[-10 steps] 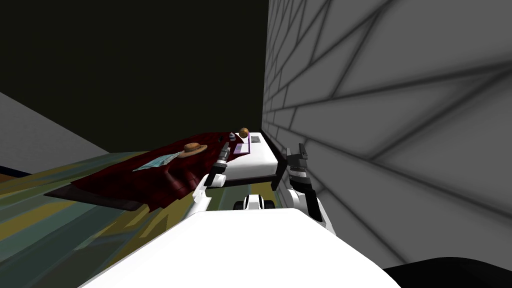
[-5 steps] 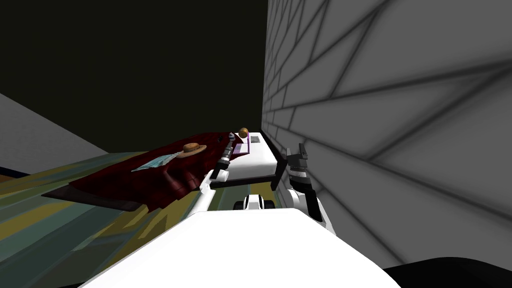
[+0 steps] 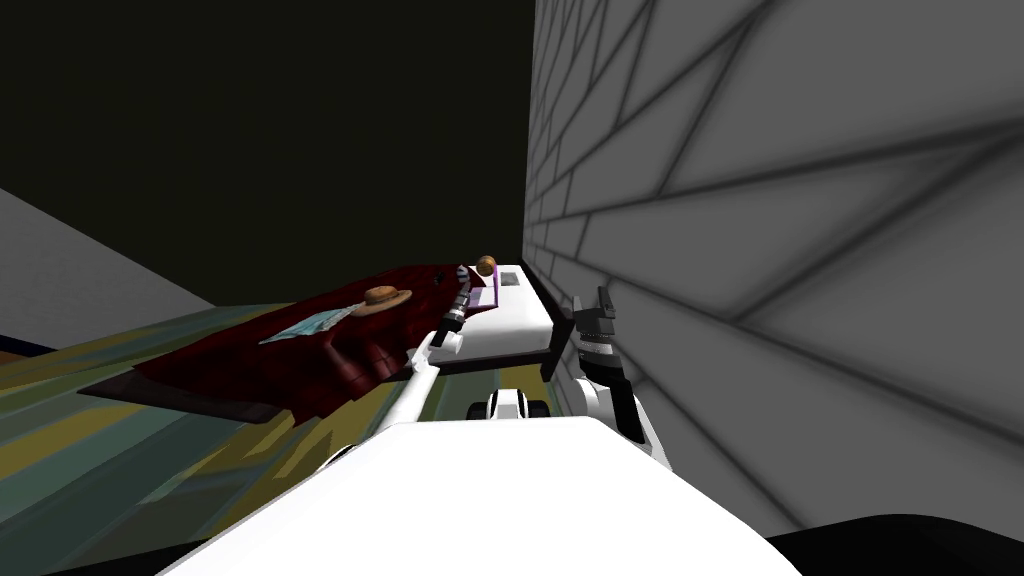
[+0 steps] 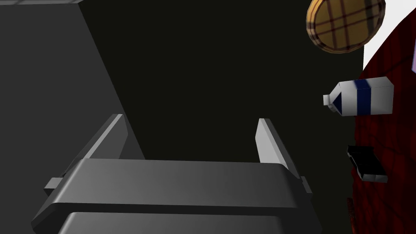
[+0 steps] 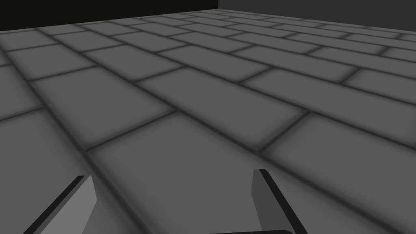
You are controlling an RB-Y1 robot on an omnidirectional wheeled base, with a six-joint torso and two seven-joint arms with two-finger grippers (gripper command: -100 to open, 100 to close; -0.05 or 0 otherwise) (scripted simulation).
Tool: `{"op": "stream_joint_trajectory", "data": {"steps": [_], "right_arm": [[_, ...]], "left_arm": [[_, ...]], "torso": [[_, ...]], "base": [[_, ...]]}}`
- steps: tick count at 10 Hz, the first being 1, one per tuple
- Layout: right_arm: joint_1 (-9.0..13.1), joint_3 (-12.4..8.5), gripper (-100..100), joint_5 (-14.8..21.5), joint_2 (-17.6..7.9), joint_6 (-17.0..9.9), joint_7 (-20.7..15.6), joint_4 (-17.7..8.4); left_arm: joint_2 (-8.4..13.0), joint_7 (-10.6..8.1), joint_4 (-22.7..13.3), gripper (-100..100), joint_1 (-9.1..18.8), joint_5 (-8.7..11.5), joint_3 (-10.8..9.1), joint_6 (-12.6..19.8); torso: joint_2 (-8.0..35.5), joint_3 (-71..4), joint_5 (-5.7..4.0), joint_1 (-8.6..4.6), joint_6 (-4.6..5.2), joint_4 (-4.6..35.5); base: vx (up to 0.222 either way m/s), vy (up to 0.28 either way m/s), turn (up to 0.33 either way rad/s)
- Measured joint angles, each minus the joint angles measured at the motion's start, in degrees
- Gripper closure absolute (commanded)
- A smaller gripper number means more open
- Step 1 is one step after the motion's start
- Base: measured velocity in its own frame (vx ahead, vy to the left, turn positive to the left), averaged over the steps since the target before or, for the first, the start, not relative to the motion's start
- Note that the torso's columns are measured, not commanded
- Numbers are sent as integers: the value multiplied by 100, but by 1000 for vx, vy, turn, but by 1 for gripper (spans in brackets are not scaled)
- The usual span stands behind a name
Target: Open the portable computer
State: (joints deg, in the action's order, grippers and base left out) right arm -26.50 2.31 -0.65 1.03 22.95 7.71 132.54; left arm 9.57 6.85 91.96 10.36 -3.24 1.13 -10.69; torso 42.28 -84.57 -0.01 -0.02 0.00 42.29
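A small purple-edged laptop (image 3: 484, 297) lies on the white part of the bed beside the brick wall; I cannot tell how far its lid stands. My left arm stretches over the bed, and its gripper (image 3: 466, 281) hovers at the laptop's left edge. In the left wrist view that gripper (image 4: 189, 138) is open with nothing between its fingers, and a purple sliver (image 4: 414, 61) sits off to one side. My right gripper (image 3: 592, 308) is raised close to the wall, open (image 5: 170, 199) and empty.
A round plaid ball (image 4: 345, 23), a white carton with a blue band (image 4: 360, 97) and a small black item (image 4: 367, 163) lie near the left gripper. A bed with a dark red blanket (image 3: 300, 365) carries a straw hat (image 3: 386, 296). The brick wall (image 3: 760, 220) runs close on the right.
My left arm has reached forward over the bed, bringing its gripper up to the laptop's left side. The right arm has stayed still.
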Motion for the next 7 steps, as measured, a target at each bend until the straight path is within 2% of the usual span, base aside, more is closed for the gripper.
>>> {"op": "stream_joint_trajectory", "data": {"steps": [2,7], "right_arm": [[0,0,0,0,0,0,0,0],[0,0,0,0,0,0,0,0]], "left_arm": [[12,-14,-424,-100,334,-27,-11,57],[1,-27,-1172,-100,960,-112,4,273]], "torso": [[1,1,0,1,0,0],[0,0,1,3,-1,-1]], "base": [[1,-18,-3],[2,-18,-2]]}}
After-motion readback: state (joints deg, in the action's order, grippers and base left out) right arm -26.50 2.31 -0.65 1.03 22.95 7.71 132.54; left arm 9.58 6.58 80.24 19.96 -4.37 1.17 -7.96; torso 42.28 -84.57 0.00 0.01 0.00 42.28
